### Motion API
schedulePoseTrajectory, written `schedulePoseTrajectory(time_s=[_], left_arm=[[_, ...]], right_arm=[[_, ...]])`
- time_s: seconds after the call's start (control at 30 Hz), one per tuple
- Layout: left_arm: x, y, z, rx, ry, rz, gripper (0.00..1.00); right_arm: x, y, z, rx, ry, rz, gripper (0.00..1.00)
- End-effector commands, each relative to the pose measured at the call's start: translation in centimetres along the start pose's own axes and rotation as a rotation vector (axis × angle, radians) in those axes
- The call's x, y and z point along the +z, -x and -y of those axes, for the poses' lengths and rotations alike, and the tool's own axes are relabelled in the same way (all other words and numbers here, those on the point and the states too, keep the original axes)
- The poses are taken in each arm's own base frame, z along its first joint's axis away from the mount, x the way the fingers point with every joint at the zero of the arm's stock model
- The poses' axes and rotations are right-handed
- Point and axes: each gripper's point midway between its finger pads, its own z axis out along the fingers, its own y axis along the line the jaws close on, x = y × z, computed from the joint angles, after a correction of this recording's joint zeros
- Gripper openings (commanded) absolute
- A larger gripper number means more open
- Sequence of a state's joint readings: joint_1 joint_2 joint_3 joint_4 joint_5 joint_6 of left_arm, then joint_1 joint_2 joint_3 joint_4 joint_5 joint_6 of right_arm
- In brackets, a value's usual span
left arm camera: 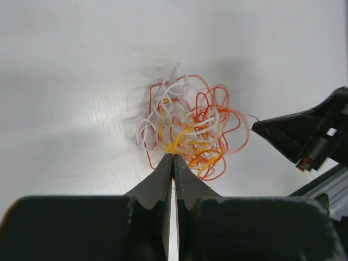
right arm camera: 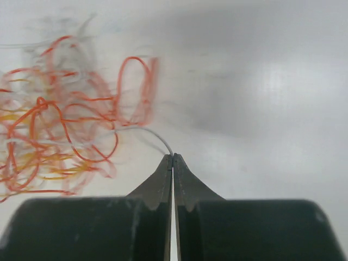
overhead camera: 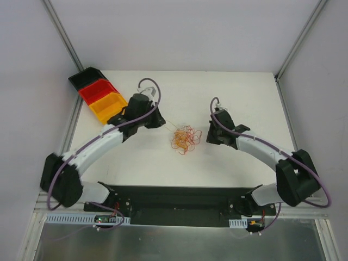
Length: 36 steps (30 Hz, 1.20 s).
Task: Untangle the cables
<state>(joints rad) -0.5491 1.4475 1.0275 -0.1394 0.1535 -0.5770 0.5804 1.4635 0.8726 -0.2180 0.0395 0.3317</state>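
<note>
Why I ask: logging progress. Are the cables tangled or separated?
Tangled. The cables lie as one interlooped clump; the left end effector and right end effector each pinch a strand.

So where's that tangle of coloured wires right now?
In the overhead view the cables lie mid-table between the left gripper and right gripper, each pinching a strand.

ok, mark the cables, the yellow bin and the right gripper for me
cables [overhead camera: 185, 140]: top view, middle of the tangle.
yellow bin [overhead camera: 109, 106]: top view, its bare floor.
right gripper [right arm camera: 173, 159]: right wrist view, where the tips of the shut jaws meet.
</note>
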Motion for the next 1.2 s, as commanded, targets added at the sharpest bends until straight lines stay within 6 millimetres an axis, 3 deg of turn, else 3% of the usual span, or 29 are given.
schedulePoseTrajectory(time_s=[0.0,0.1,0.27,0.37,0.53,0.7,0.77,0.8,0.83,0.87,0.9,0.97,1.03,1.17], left_arm=[[-9.8,5.7,0.2,0.174,0.058,0.347,0.00],[-14.9,7.3,0.6,0.231,0.076,0.454,0.00],[-20.4,9.5,3.6,0.276,0.016,0.520,0.00],[-22.9,11.4,4.6,0.307,0.037,0.564,0.00],[-27.4,15.0,6.5,0.335,0.074,0.645,0.00],[-31.3,18.2,7.6,0.325,0.120,0.749,0.00],[-31.7,18.7,8.2,0.328,0.114,0.743,0.00],[-31.2,18.4,9.3,0.344,0.061,0.710,0.00],[-30.4,17.9,10.5,0.358,-0.004,0.664,0.00],[-29.5,17.1,11.9,0.371,-0.081,0.607,0.00],[-28.4,16.3,13.0,0.378,-0.147,0.550,0.00],[-27.4,15.5,14.1,0.375,-0.217,0.491,0.00],[-27.2,15.1,14.9,0.373,-0.262,0.464,0.00],[-27.9,14.6,16.5,0.385,-0.346,0.443,0.00]], right_arm=[[-4.7,2.2,8.1,0.113,-0.345,0.187,0.01],[-6.7,3.6,9.8,0.090,-0.387,0.258,0.01],[-9.2,5.0,13.4,0.064,-0.530,0.311,0.01],[-11.1,5.2,17.1,0.146,-0.617,0.327,0.01],[-13.2,5.6,20.2,0.221,-0.667,0.346,0.01],[-13.6,5.6,21.3,0.244,-0.683,0.337,0.01],[-13.8,5.8,21.4,0.231,-0.693,0.332,0.03],[-13.3,6.2,20.6,0.201,-0.638,0.317,0.13],[-11.9,6.7,18.0,0.145,-0.481,0.282,0.28],[-10.8,7.3,14.8,0.072,-0.304,0.269,0.48],[-10.0,7.7,10.5,-0.010,-0.100,0.256,0.61],[-10.3,7.4,4.1,-0.248,0.105,0.248,0.76],[-10.9,6.3,-2.8,-0.469,0.264,0.278,0.86],[-12.8,6.2,-14.5,-0.676,0.536,0.423,0.89]])
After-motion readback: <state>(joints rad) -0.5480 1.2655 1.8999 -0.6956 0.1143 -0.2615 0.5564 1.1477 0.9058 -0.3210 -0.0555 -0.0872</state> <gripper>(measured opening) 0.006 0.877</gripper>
